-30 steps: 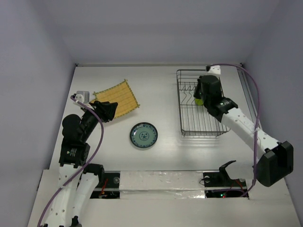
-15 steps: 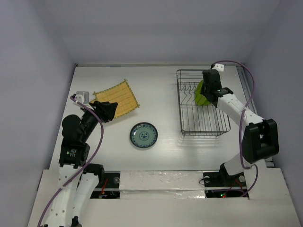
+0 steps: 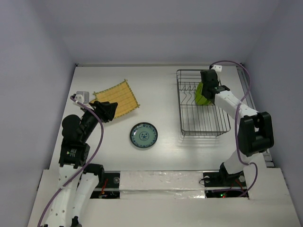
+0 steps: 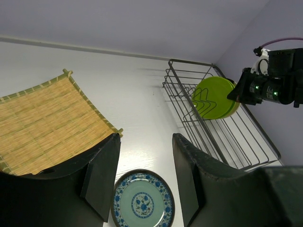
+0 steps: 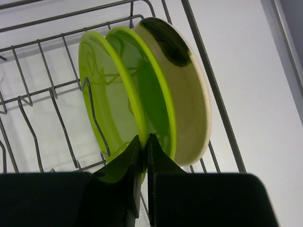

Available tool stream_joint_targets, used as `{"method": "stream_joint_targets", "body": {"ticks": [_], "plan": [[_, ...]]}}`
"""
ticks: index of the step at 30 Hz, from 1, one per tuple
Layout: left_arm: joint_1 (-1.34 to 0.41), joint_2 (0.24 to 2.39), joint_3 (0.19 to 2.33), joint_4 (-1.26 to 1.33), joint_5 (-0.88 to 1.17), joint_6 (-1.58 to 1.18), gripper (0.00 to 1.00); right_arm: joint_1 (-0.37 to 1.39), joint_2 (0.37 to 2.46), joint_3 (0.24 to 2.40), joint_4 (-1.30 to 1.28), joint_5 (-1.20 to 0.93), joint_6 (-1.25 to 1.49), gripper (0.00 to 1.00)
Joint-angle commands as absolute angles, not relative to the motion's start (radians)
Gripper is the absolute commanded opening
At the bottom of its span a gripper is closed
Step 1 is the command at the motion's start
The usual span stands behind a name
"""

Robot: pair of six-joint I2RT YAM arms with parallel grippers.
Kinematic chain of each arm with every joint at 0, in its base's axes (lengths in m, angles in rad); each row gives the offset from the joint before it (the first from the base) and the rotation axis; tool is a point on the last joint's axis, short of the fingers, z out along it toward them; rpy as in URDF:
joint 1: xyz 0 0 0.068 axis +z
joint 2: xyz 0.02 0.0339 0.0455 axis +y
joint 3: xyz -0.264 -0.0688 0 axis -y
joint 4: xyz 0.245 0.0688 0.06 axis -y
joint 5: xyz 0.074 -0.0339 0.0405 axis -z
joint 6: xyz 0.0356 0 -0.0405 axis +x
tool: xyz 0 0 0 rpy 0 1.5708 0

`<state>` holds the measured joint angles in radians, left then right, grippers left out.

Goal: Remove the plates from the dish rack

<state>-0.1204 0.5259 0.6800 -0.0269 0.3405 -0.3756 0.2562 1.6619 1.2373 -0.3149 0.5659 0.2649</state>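
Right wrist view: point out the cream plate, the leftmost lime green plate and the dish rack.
cream plate (image 5: pixel 191 106), right wrist view, middle of its cream face.
leftmost lime green plate (image 5: pixel 111 92), right wrist view, its glossy face.
dish rack (image 5: pixel 234 142), right wrist view, right side rail.

Right gripper (image 5: pixel 143 142), over the dish rack's (image 3: pixel 203 118) far end, jaws pinched on a lime green plate (image 5: pixel 110 106); left gripper (image 4: pixel 146 161) hangs well left, jaws apart.

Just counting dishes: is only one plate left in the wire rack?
No, the dish rack holds three: two lime green plates and one cream plate.
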Motion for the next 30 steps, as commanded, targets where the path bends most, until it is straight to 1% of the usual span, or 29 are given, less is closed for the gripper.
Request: {"method": "stream_joint_targets", "body": {"ticks": [1,7,12,14,15,16,18,19,21,22,23,25,26,30], "plan": [[-0.114,0.522,0.672,0.028,0.356,-0.377,0.45,0.258,1.577,1.289,-0.299,0.592,0.267,0.00],[-0.114,0.522,0.672,0.028,0.353,-0.377,0.45,0.267,1.399,1.302,-0.333,0.562,0.244,0.00],[-0.114,0.525,0.672,0.028,0.351,-0.379,0.45,0.322,1.302,1.325,-0.367,0.569,0.233,0.00],[-0.104,0.526,0.672,0.028,0.350,-0.377,0.45,0.370,1.263,1.322,-0.370,0.534,0.232,0.00],[-0.104,0.526,0.672,0.028,0.348,-0.379,0.45,0.388,1.250,1.313,-0.365,0.505,0.238,0.00],[-0.104,0.528,0.672,0.028,0.350,-0.379,0.45,0.409,1.223,1.299,-0.341,0.415,0.242,0.00],[-0.104,0.528,0.672,0.028,0.350,-0.379,0.45,0.471,1.198,1.229,-0.301,0.306,0.273,0.00],[-0.104,0.528,0.672,0.028,0.348,-0.379,0.45,0.491,1.189,1.197,-0.243,0.167,0.287,0.00],[-0.104,0.528,0.672,0.028,0.350,-0.379,0.45,0.537,1.183,1.099,-0.175,0.031,0.352,0.00],[-0.104,0.529,0.670,0.029,0.350,-0.379,0.45,0.551,1.187,1.068,-0.104,-0.086,0.373,0.00],[-0.104,0.531,0.672,0.029,0.351,-0.377,0.45,0.581,1.209,1.016,-0.039,-0.127,0.409,0.00],[-0.104,0.534,0.670,0.031,0.353,-0.380,0.45,0.632,1.270,0.980,-0.011,-0.182,0.452,0.00],[-0.104,0.532,0.670,0.032,0.356,-0.380,0.45,0.632,1.270,0.980,0.027,-0.201,0.453,0.00],[-0.104,0.532,0.670,0.029,0.351,-0.380,0.45,0.706,1.388,0.943,0.127,-0.250,0.512,0.00]]}}
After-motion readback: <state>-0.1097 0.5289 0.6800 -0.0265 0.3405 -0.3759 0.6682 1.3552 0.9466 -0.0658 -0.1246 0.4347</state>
